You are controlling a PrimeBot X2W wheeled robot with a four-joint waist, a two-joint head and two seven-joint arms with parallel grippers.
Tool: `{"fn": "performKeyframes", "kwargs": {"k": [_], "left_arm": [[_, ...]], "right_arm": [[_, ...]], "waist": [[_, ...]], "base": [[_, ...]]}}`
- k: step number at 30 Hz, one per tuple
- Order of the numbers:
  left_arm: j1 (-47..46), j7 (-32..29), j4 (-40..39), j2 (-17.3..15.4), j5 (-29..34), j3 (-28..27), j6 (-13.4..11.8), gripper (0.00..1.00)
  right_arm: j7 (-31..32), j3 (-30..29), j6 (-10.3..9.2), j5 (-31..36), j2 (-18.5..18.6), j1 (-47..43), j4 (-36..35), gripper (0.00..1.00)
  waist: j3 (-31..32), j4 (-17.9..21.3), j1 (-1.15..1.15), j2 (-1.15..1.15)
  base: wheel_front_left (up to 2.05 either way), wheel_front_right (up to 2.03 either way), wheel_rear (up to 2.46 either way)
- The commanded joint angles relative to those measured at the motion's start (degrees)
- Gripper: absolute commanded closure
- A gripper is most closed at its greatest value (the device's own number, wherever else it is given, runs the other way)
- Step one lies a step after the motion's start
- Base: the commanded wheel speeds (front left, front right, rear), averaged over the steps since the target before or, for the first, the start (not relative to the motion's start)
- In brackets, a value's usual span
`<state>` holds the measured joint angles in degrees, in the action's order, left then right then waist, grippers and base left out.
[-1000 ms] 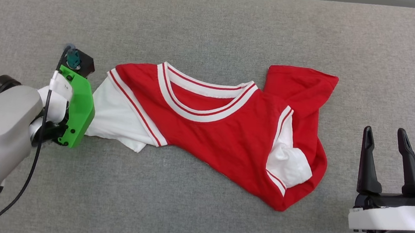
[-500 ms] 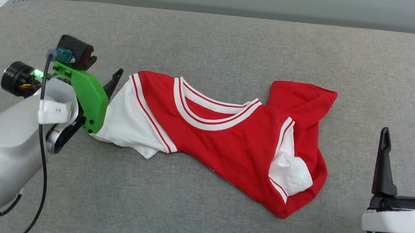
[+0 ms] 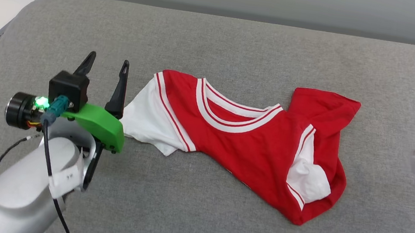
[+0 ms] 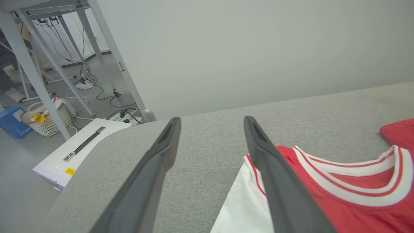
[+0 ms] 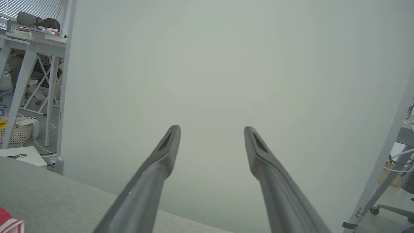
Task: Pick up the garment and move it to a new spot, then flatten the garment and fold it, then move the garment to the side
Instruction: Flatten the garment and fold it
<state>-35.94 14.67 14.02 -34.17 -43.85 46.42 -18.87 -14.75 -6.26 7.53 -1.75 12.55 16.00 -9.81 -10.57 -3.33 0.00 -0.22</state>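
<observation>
Garment (image 3: 244, 136) lies bunched in mid-frame on the grey tabletop (image 3: 239, 46), its part at frame right folded over. Left claw (image 3: 108, 59), wide and empty, is just beside the white sleeve (image 3: 148, 121); right claw (image 5: 212, 129) is wide too. To flatten well, I should grip opposite ends and pull gently apart.

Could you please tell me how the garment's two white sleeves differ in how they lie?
The sleeve beside the left gripper lies spread out on the grey surface; the far sleeve is crumpled, wrapped in red fabric. The first points outward, the far sleeve folds back inward. Both are white with red-striped trim.
</observation>
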Motion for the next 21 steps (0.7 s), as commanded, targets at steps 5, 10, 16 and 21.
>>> {"fn": "performKeyframes", "kwargs": {"k": [5,10,16,21], "left_arm": [[10.43,0.31,-7.45,4.12,9.72,-9.19,-2.83,0.00],[16.05,0.32,-10.24,8.52,15.98,-15.51,-0.89,0.00],[18.81,0.32,-11.27,14.17,21.93,-20.35,2.55,0.00],[18.94,0.32,-11.88,18.36,25.84,-23.62,5.41,0.00]], "right_arm": [[0.70,6.86,-0.04,-1.15,8.28,6.71,7.85,0.00],[15.44,18.50,-0.04,-9.31,17.62,14.54,13.82,0.00],[40.07,34.03,-0.04,-27.61,28.52,21.27,13.26,0.00],[54.76,40.87,-0.04,-38.33,33.49,25.33,11.89,0.00]], "waist": [[-1.71,-2.00,0.00,0.22],[-3.45,-3.26,0.00,0.22],[-6.20,-4.97,0.00,0.22],[-9.05,-6.61,0.00,0.22]], "base": [[0.00,0.00,0.00],[0.00,0.00,0.00],[0.00,0.00,0.00],[0.00,0.00,0.00]]}}
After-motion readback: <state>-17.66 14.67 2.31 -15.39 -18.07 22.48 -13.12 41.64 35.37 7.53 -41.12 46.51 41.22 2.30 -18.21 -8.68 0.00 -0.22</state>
